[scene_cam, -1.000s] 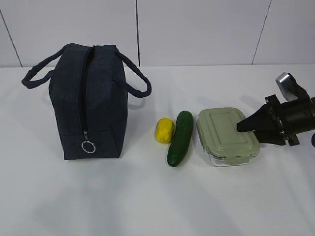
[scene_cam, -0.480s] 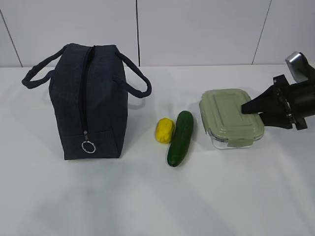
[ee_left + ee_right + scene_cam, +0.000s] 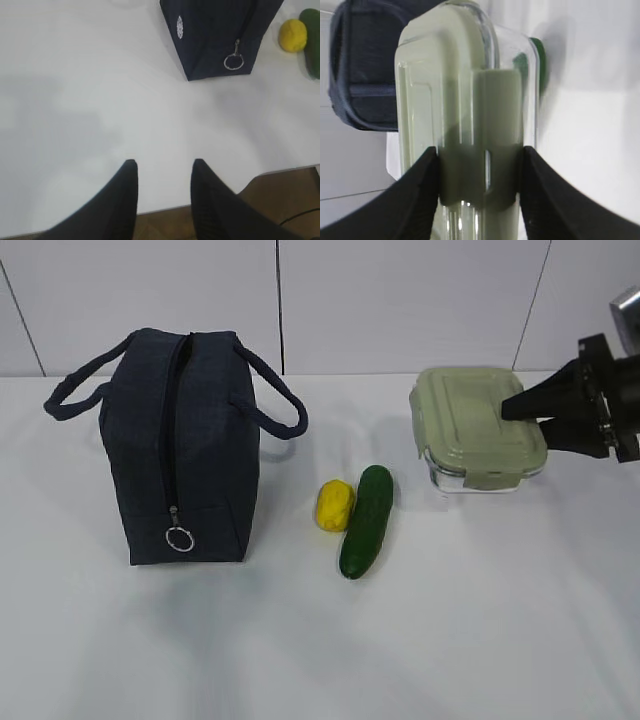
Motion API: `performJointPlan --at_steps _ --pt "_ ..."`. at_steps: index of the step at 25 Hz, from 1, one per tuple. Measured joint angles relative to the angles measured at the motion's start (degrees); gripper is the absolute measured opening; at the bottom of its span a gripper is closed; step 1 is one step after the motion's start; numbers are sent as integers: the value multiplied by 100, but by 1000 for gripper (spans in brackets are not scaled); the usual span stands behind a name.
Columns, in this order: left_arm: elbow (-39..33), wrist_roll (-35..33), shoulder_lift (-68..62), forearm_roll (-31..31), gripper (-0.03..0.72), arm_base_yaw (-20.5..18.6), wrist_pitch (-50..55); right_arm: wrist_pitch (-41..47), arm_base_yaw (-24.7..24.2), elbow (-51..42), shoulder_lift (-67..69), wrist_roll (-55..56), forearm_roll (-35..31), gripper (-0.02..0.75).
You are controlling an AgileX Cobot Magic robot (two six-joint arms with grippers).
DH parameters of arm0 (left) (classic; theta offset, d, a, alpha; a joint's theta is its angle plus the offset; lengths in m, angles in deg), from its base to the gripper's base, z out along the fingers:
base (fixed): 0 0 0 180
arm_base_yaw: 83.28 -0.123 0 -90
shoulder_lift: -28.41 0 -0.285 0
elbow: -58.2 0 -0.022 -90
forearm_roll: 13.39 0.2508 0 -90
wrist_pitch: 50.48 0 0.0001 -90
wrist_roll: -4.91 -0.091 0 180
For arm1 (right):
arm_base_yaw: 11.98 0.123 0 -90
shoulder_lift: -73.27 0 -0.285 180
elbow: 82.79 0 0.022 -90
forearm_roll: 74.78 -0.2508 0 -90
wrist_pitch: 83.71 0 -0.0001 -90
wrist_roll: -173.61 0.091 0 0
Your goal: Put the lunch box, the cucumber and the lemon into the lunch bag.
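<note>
1. Currently, the right gripper (image 3: pixel 520 408) clamps the right end of the lunch box (image 3: pixel 478 427), with one finger above the lid and one below the base, and holds the box in the air over the right side of the table (image 3: pixel 320 640).
2. In the right wrist view, the two dark fingers (image 3: pixel 417 190) press on the box (image 3: pixel 470 125) from both sides at its green snap latch; the glass body and pale green lid run away from the camera.
3. The cucumber (image 3: pixel 366 521) lies on the table at centre, nearer the camera than the box and left of it, well apart from it.
4. The lemon (image 3: pixel 334 505) lies just beside the cucumber on its left; whether the two touch cannot be determined.
5. The lunch bag (image 3: pixel 180 445) stands upright on the left side of the table, well apart from the lemon. Its zipper runs over the top and down the near end, with the ring pull (image 3: pixel 179 538) low on that end. One looped handle hangs out on each side.
6. The left gripper (image 3: pixel 162 172) hovers over the near table edge with a narrow gap between its fingers, which hold nothing. The bag (image 3: pixel 215 35) lies beyond it, to the right.
</note>
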Motion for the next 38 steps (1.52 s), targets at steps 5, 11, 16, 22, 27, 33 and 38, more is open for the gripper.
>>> performJointPlan --at_steps 5,11,16,22,27,33,38 --pt "541 0 -876 -327 312 0 -102 10 54 0 -241 45 -313 354" --pt "1184 0 -2121 -594 388 0 -310 33 613 0 -334 70 -428 354" --pt "1576 -223 -3275 -986 393 0 -442 33 1098 -11 -347 70 -827 354" --pt "2227 -956 -4753 -1813 393 0 -709 33 1341 147 -347 70 -1001 354" --pt "3020 -1340 -5848 -2178 393 0 -890 43 1442 347 -347 77 -1207 354" --pt "3953 -1668 -7026 -2519 385 0 -979 43 1451 420 -347 84 -1650 354" --pt "4590 -1903 -7849 -3143 383 0 -989 43 1451 420 -347 84 -1781 354"
